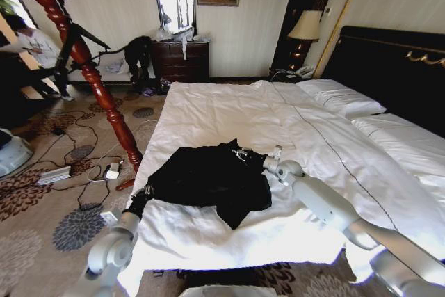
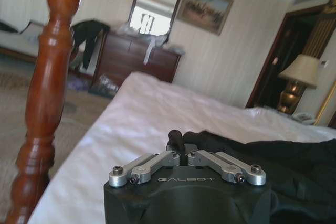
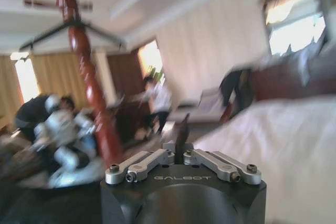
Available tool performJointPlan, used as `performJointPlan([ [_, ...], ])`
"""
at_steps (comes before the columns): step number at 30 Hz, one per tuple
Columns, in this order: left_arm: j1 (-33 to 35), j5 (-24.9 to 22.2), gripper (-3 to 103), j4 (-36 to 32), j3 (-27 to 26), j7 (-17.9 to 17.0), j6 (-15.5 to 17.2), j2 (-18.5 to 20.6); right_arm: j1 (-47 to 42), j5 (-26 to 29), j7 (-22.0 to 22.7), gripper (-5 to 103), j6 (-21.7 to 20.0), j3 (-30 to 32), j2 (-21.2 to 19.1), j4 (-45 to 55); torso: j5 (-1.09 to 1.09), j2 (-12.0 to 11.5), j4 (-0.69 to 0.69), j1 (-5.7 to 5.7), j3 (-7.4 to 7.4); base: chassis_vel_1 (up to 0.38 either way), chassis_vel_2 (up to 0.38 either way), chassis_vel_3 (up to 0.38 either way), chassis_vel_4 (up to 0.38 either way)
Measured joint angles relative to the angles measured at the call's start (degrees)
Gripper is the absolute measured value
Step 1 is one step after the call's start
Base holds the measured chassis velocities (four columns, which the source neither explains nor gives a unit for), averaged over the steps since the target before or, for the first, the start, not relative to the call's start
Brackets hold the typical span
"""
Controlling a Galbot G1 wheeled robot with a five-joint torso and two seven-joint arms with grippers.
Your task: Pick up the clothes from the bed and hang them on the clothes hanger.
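The clothes (image 1: 208, 175), a black coat, lie crumpled on the near part of the bed (image 1: 229, 113) with its white duvet. My left gripper (image 1: 144, 195) rests at the coat's left edge, by the side of the bed. In the left wrist view this gripper (image 2: 178, 140) is shut, with the black fabric (image 2: 273, 166) just beside its tip. My right gripper (image 1: 240, 152) sits at the coat's far edge. In the blurred right wrist view it (image 3: 181, 129) is almost shut with a bit of the coat between its fingers. The clothes hanger (image 1: 90, 74), a reddish-brown turned wooden stand, leans beside the bed on the left.
Cables and a power strip (image 1: 55, 174) lie on the patterned carpet left of the bed. A black coat hanger hangs on the wooden stand. A brown dresser (image 1: 181, 60) is at the far wall, a lamp (image 1: 304, 29) by the black headboard (image 1: 396, 67).
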Motion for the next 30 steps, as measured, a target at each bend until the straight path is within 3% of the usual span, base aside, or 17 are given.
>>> performJointPlan([
  [4,-4.2,-3.83,2,-1.61,-2.23,-1.16,-0.35,6.79,2.15,-0.36,6.89,1,5.19,2.6,0.24,3.98,0.0,0.0,-0.01,0.0,0.0,0.0,0.0,0.0,0.0],
  [6,-9.57,-8.91,2,-2.77,-4.66,-2.7,-0.22,15.49,4.76,2.21,12.41,1,6.1,5.48,-0.18,8.18,0.0,0.0,-0.01,0.01,0.01,0.0,0.0,0.0,0.0],
  [7,-9.57,-8.91,2,-2.77,-4.66,-2.7,-0.22,15.49,4.76,2.21,12.41,1,6.1,5.48,-0.18,8.18,0.0,0.0,-0.01,0.01,0.01,0.0,0.0,0.0,0.0],
  [9,-13.04,-12.14,2,-2.89,-5.64,-3.5,0.06,20.09,6.57,3.81,14.6,1,6.56,7.48,-0.56,10.42,0.01,0.0,0.0,0.01,0.01,0.0,0.0,0.0,0.0],
  [11,-20.86,-18.49,2,-1.71,-6.15,-4.81,0.64,27.56,10.17,4.96,16.36,1,7.61,10.77,-1.65,12.95,0.02,0.0,-0.04,0.01,0.01,0.0,0.0,0.0,0.0],
  [14,-24.76,-21.41,2,-0.61,-5.76,-5.1,0.96,30.6,11.97,5.38,17.02,1,8.03,11.98,-2.27,13.86,-0.01,0.0,-0.03,0.01,0.01,0.0,0.0,0.0,0.0],
  [18,-37.56,-31.35,2,1.81,-4.84,-5.21,1.89,40.79,17.98,9.52,20.9,1,8.29,14.9,-4.13,18.21,0.03,0.0,-0.03,0.02,0.0,0.0,0.0,0.0,0.0],
  [19,-37.56,-31.35,2,1.81,-4.84,-5.21,1.89,40.79,17.98,9.52,20.9,1,8.29,14.9,-4.13,18.21,0.03,0.0,-0.03,0.02,0.0,0.0,0.0,0.0,0.0],
  [23,-45.51,-37.29,2,2.63,-5.12,-4.73,2.36,47.67,21.82,13.28,24.26,1,7.88,17.13,-6.76,24.01,-0.01,0.0,0.02,0.0,0.0,0.0,0.0,0.0,0.0],
  [30,-50.84,-42.08,2,1.86,-5.62,-4.46,2.99,52.53,24.97,16.65,26.69,0,7.01,18.83,-12.41,30.92,0.03,0.0,-0.03,0.0,0.0,0.0,0.0,0.0,0.0],
])
